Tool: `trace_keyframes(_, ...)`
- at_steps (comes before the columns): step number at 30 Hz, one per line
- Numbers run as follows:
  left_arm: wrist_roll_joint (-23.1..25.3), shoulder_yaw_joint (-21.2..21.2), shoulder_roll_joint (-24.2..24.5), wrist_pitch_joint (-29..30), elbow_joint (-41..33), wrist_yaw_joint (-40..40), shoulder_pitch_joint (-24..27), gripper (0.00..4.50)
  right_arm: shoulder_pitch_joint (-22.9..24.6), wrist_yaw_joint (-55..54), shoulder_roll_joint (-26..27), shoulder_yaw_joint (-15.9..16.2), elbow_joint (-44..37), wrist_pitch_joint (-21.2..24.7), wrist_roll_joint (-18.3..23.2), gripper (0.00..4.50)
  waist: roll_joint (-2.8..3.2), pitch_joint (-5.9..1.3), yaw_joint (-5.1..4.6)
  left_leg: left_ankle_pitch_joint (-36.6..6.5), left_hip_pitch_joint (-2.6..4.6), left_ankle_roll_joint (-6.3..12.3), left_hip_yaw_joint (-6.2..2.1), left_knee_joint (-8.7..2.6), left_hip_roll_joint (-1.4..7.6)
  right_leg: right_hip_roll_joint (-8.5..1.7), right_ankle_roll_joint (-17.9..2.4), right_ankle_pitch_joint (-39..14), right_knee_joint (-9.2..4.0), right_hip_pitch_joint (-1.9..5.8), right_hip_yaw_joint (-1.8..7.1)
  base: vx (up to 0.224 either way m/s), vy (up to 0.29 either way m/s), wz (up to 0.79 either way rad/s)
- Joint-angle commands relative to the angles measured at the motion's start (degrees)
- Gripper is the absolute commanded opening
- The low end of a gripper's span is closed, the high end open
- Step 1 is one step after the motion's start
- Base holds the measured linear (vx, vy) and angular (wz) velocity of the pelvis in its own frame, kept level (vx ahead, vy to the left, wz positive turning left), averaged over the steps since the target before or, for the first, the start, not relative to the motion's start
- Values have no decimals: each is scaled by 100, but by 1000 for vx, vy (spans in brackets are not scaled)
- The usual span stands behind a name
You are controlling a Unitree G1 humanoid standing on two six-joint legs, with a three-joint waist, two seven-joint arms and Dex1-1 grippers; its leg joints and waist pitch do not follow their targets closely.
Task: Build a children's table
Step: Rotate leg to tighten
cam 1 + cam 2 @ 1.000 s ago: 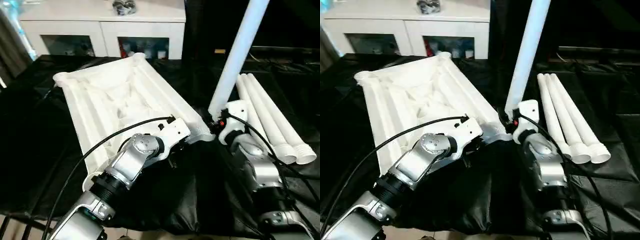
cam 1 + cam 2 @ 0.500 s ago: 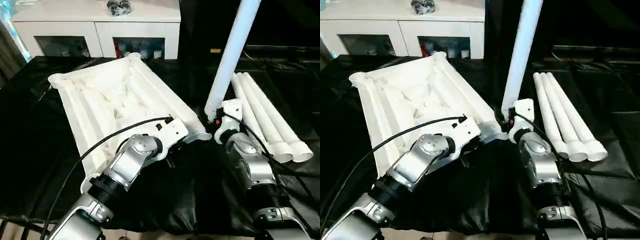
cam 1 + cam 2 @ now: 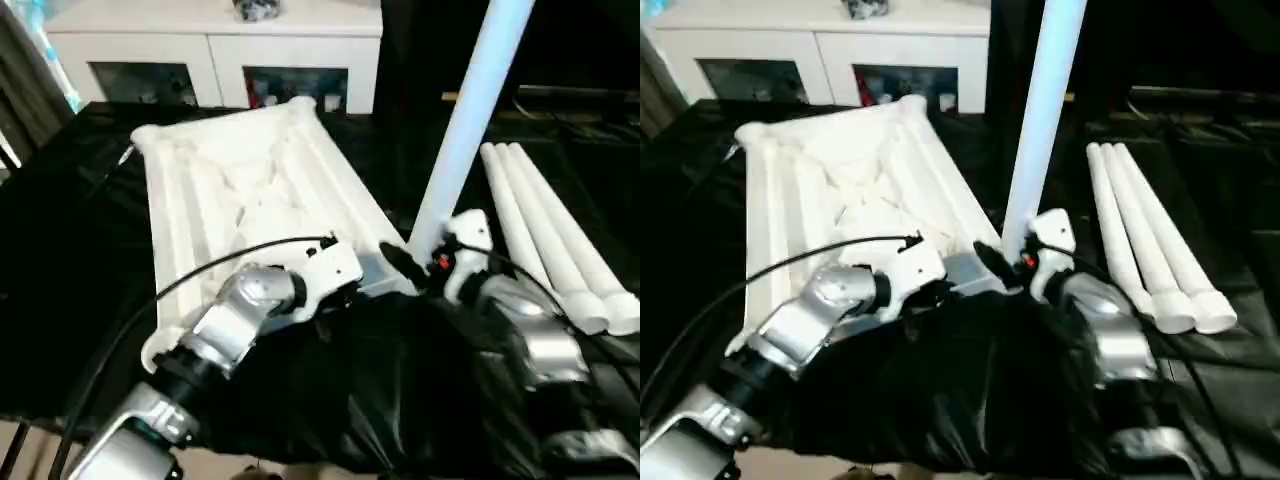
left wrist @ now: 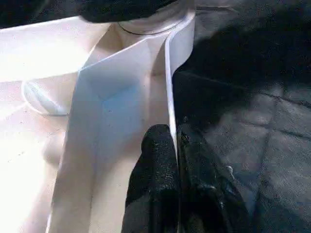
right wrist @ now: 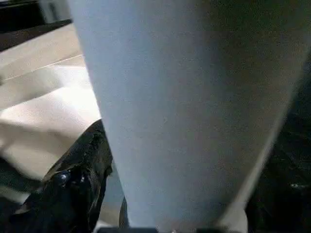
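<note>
The white plastic rectangular tabletop [image 3: 240,190] lies ribbed underside up on the black-covered counter [image 3: 60,300]. The left claw [image 4: 176,145] is clamped together on the tabletop's thin side wall near a corner. One long white tubular leg [image 3: 465,130] stands upright at that near corner, between the right claw's fingers [image 5: 77,184]; whether they grip it I cannot tell. Three spare white legs [image 3: 555,240] lie side by side to the right.

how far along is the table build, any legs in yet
One leg stands upright at the near right corner of the upside-down tabletop, apparently seated. The left gripper is shut on the tabletop's edge, steadying it. The right gripper is at that leg's base; whether it grips I cannot tell. Three legs lie side by side on the black table, still to fit.
</note>
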Motion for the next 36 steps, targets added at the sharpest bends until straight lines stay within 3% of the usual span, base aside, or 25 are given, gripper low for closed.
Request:
trace_keyframes(1, -79, -91, 125, -391, -220, -351, -42, 0, 126, 764, -252, 270, -393, 225, 211, 362, -81, -381, 26, -310, 120, 789, -158, -410, 464, -411, -1896, 392, -262, 299, 177, 0, 0, 0)
trace_keyframes(6, -222, -137, 448, -855, -15, -1117, -113, 0, 282, 1664, -788, 635, -583, 431, 168, 362, -98, -387, 103, -147, 129, 943, -146, -382, 477, -420, -1892, 473, -237, 279, 170, 0, 0, 0)
trace_keyframes(10, -237, -147, 519, -923, 58, -1276, -177, 0, 270, 1821, -862, 699, -531, 443, 117, 362, -96, -376, 128, -292, 135, 793, -137, -394, 480, -408, -1906, 188, -240, 269, 165, 0, 0, 0)
trace_keyframes(11, -242, -150, 549, -971, 107, -1351, -212, 0, 256, 1889, -884, 711, -517, 472, 123, 337, -99, -374, 129, -330, 139, 774, -135, -397, 479, -411, -1904, 142, -246, 268, 166, 0, 0, 0)
trace_keyframes(13, -255, -163, 600, -1083, 252, -1525, -307, 0, 206, 2061, -939, 764, -511, 579, 176, 337, -105, -362, 133, -510, 148, 696, -125, -406, 474, -418, -1878, -96, -275, 266, 172, 0, 0, 0)
trace_keyframes(16, -220, -184, 628, -1199, 383, -1664, -365, 0, 175, 2230, -1017, 876, -511, 614, 144, 301, -110, -360, 153, -658, 163, 578, -88, -414, 484, -419, -1828, -323, -285, 251, 173, 0, 0, 0)
trace_keyframes(23, -212, -122, 593, -1240, 624, -1704, -428, 0, 262, 2331, -997, 991, -562, 595, 113, 275, -112, -380, 167, -508, 154, 607, -73, -399, 481, -418, -1824, -129, -256, 250, 164, 0, 0, 0)
trace_keyframes(28, -173, 125, 282, -888, 931, -1014, -498, 0, 374, 1278, -443, 704, -402, 588, 49, 273, -122, -352, 151, -737, 158, 507, -67, -424, 473, -425, -1770, -541, -310, 229, 174, 0, 0, 0)
trace_keyframes(29, -173, 125, 282, -888, 931, -1014, -498, 0, 374, 1278, -443, 704, -402, 588, 49, 273, -117, -341, 133, -922, 172, 383, -77, -444, 468, -425, -1722, -837, -343, 211, 174, 0, 0, 0)
trace_keyframes(30, -139, 206, 124, -763, 994, -705, -508, 0, 347, 762, -219, 600, -263, 497, -73, 273, -141, -347, 124, -992, 175, 334, -81, -448, 465, -429, -1680, -970, -357, 218, 172, 0, 0, 0)
trace_keyframes(32, -50, 229, -68, -601, 992, -346, -496, 0, 243, -78, 95, 478, 20, 412, -308, 272, -125, -325, 75, -1114, 168, 159, -95, -481, 468, -429, -1584, -1264, -383, 192, 178, 0, 0, 0)
trace_keyframes(33, -17, 225, -172, -519, 951, -193, -471, 0, 173, -441, 264, 402, 160, 384, -355, 272, -126, -321, 32, -1301, 143, 37, -127, -507, 449, -433, -1428, -1639, -409, 220, 159, 0, 0, 0)
trace_keyframes(36, 47, 195, -402, -337, 830, 79, -399, 0, 7, -1136, 596, 289, 439, 384, -451, 272, -131, -313, -2, -1553, 174, -24, -124, -508, 442, -429, -1305, -1920, -464, 168, 172, 0, 0, 0)
